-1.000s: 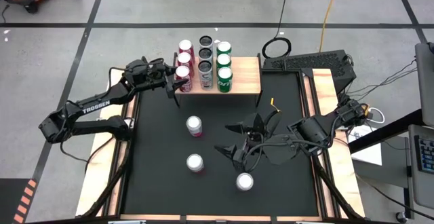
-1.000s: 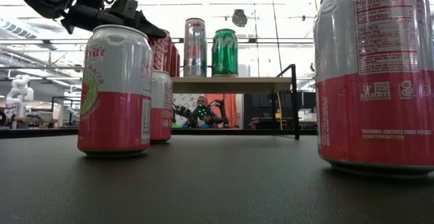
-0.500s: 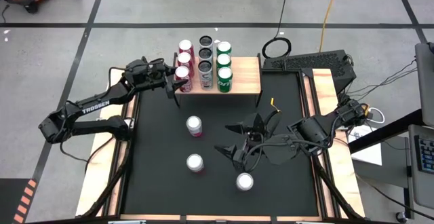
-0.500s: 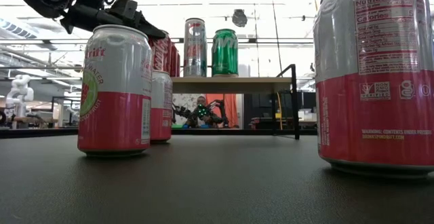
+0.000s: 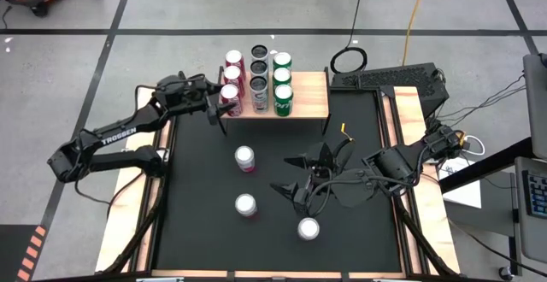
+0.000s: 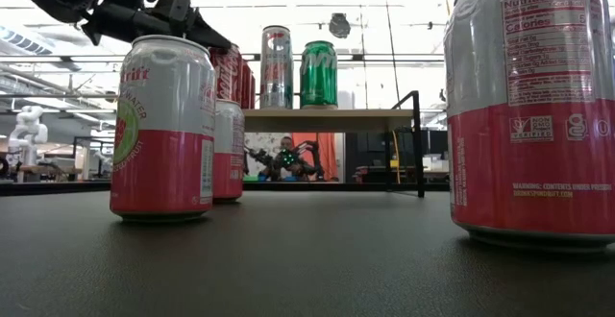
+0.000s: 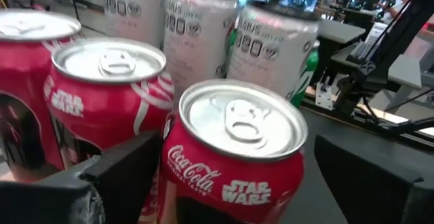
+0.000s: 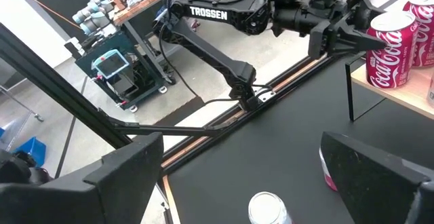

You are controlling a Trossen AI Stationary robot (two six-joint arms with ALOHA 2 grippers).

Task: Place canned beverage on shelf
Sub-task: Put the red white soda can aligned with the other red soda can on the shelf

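Jaws of the left gripper (image 7: 224,176) stand open around a red can (image 7: 234,149) on the shelf (image 5: 312,102); rigid, smooth, likely slippery, best gripped mid-wall. Right gripper (image 5: 309,173) waits open.

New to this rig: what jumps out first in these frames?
The shelf at the table's far edge, packed with three rows of cans: red cola, silver, green. The left gripper sits at the nearest red cola can, jaws open on either side of it. Three pink-and-white cans stand on the black mat, with the right gripper open among them.
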